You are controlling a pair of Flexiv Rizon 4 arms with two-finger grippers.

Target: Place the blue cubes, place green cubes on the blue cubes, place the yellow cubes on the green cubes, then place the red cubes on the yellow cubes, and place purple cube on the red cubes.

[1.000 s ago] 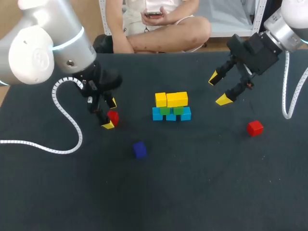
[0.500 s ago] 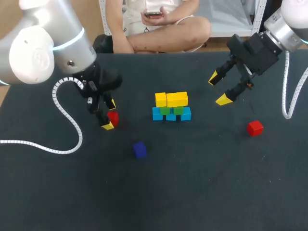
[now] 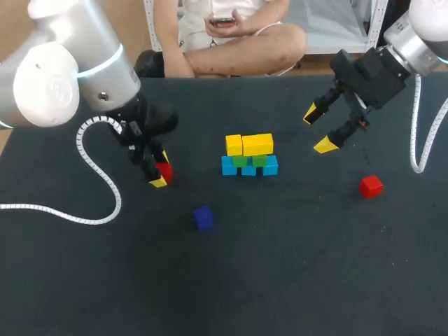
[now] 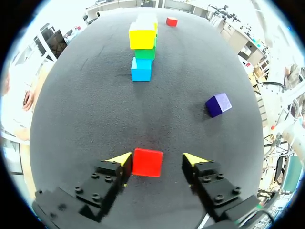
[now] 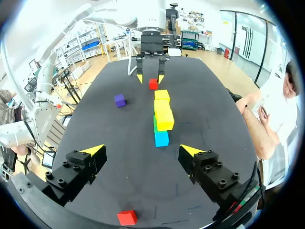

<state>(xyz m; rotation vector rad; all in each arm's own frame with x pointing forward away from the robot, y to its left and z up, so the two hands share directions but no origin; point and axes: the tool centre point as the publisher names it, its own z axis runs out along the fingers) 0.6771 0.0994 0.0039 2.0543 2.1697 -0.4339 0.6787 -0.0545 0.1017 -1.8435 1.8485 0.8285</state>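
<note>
Left wrist view: the left hand [image 4: 157, 160] is closing, a red cube [image 4: 147, 162] against one finger with a gap at the other; the head view also shows the cube between the fingers. The right hand [image 5: 141, 150] is spread wide.

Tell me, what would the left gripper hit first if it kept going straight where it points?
The red cube, lying between the closing fingers of the left gripper; the tips would probably straddle it and reach the table just after, though depth is unclear.
</note>
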